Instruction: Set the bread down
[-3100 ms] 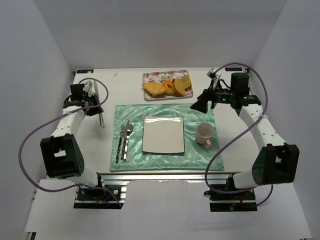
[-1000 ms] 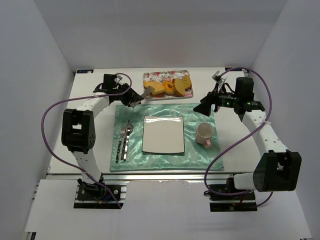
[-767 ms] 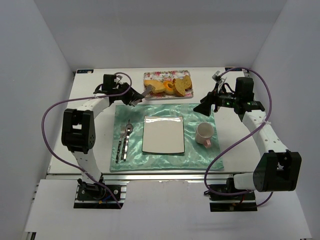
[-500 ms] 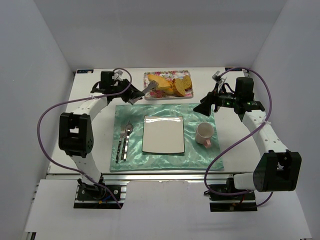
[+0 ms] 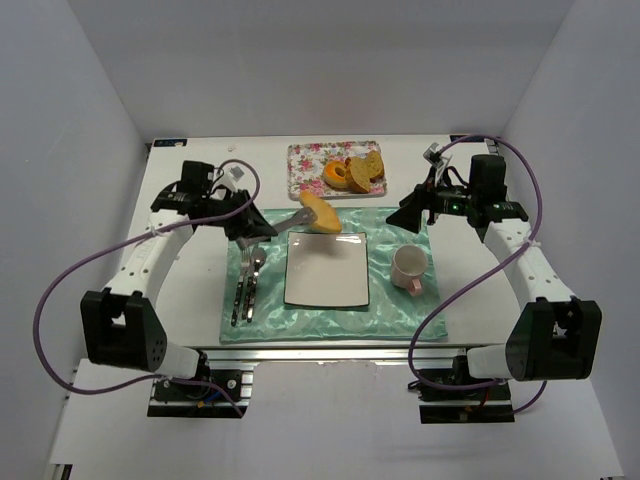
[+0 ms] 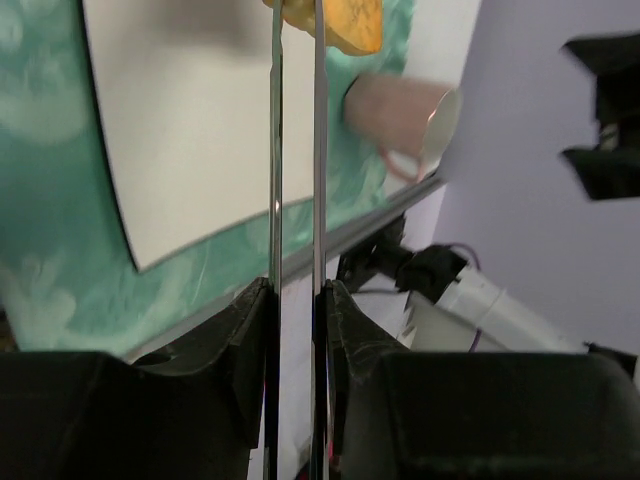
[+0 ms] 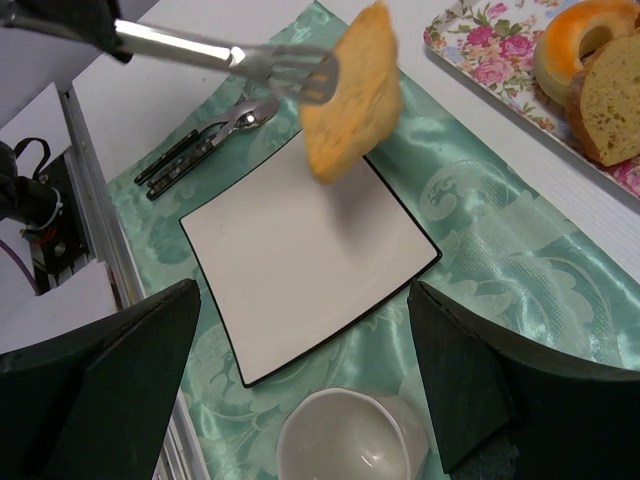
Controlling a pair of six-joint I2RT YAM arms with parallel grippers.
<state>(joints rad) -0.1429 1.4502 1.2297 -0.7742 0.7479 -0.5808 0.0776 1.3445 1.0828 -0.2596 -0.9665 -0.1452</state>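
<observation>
Bread [image 5: 320, 211] in tongs [image 5: 278, 219], now above green mat [image 5: 400, 305]

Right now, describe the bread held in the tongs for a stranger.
On the teal placemat lies a white square plate. Over its far edge hangs a golden-orange bread slice, the only piece pinched in metal tongs, not lying on the floral tray.
</observation>
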